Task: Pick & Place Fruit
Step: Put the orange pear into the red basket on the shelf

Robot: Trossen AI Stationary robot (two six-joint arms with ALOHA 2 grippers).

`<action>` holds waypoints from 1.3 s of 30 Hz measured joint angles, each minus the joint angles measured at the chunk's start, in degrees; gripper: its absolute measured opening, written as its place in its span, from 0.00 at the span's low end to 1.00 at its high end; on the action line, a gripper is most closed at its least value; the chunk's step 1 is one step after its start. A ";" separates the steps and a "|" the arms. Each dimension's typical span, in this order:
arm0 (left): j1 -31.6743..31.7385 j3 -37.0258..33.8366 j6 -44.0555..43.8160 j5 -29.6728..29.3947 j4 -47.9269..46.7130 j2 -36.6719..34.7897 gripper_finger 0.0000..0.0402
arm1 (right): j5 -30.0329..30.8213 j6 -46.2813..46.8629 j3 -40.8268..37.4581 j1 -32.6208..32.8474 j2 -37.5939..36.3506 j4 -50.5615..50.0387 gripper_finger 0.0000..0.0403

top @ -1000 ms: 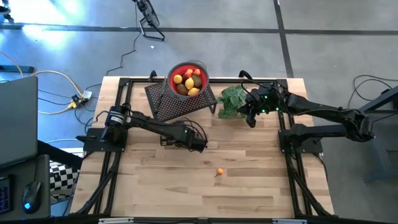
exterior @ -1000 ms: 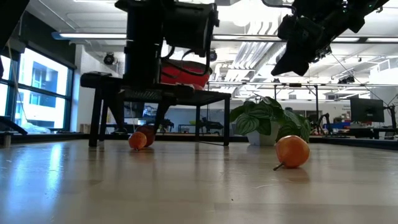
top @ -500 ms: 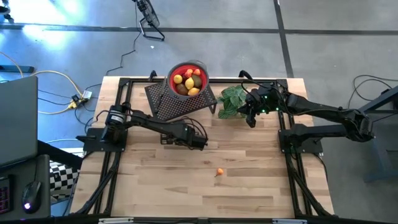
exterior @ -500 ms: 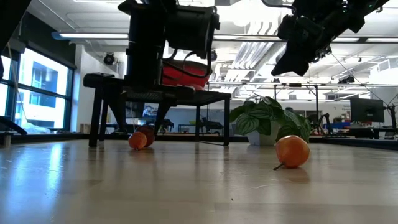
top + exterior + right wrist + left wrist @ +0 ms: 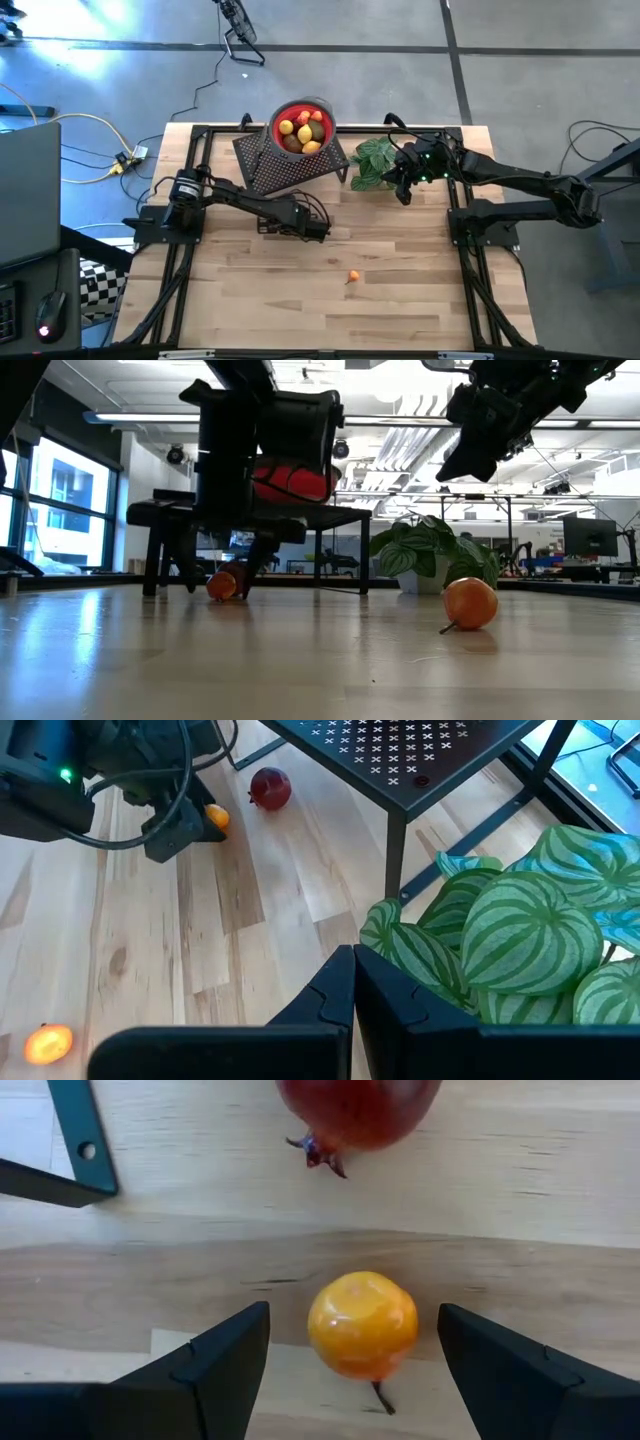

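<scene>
- Because the high view looks straight down, it shows the left gripper [image 5: 318, 230] low over the table just in front of the black mesh stand [image 5: 290, 163], where a red bowl [image 5: 302, 127] already holds several yellow, red and brownish-green fruit; one loose orange fruit [image 5: 353, 277] lies well apart nearer the front, and the right gripper [image 5: 403, 193] waits beside the leafy plant [image 5: 374, 160].
- In the low view, a small orange ball [image 5: 221, 586] sits by the stand's legs with a dark red fruit [image 5: 238, 575] just behind it; the dark bulk of the left arm hangs over both.
- In the left wrist view, the fingers [image 5: 235, 1355] stand wide apart on either side of the orange ball [image 5: 362, 1326], gripping nothing yet. The ball is round and smooth, so an off-centre close could probably squirt it away or nudge the red fruit [image 5: 357, 1110] just beyond it.
- In the right wrist view, that gripper's fingers [image 5: 330, 990] are pressed together and empty above the plant [image 5: 520, 935].
</scene>
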 joint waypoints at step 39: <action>0.00 -0.04 0.41 -2.23 2.29 0.00 0.70 | 0.00 0.04 0.00 0.01 0.00 0.00 0.01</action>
